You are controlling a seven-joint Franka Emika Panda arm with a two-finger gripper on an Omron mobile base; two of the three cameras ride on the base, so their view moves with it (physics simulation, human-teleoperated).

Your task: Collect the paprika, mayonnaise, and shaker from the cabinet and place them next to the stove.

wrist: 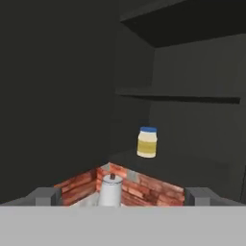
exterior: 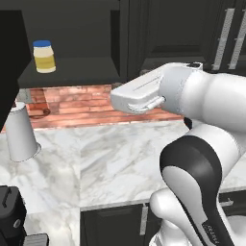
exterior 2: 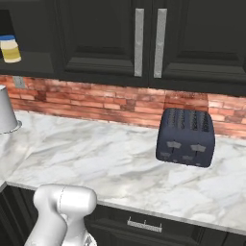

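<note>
The mayonnaise (exterior: 44, 56) (exterior 2: 9, 49) (wrist: 147, 142), a pale-yellow jar with a blue lid, stands upright on the lower shelf of the open black cabinet (exterior: 77, 72) (wrist: 192, 120). My gripper (wrist: 123, 197) is open, its fingertips (wrist: 45, 196) wide apart with nothing between them. It points at the shelf recess from some way off, with the jar above and a little right of its centre. In the left base view my white hand (exterior: 137, 96) hovers over the counter, right of the recess and at about shelf height. The paprika and the shaker are out of view.
A large white cone-shaped object (exterior: 21, 134) (exterior 2: 6, 113) (wrist: 111, 191) stands on the marble counter (exterior: 120, 158) below the shelf. A dark blue toaster (exterior 2: 186, 137) sits further right against the brick wall. Closed cabinet doors with silver handles (exterior 2: 139, 42) hang above. A black shape (exterior: 9, 214) sits at the lower left corner.
</note>
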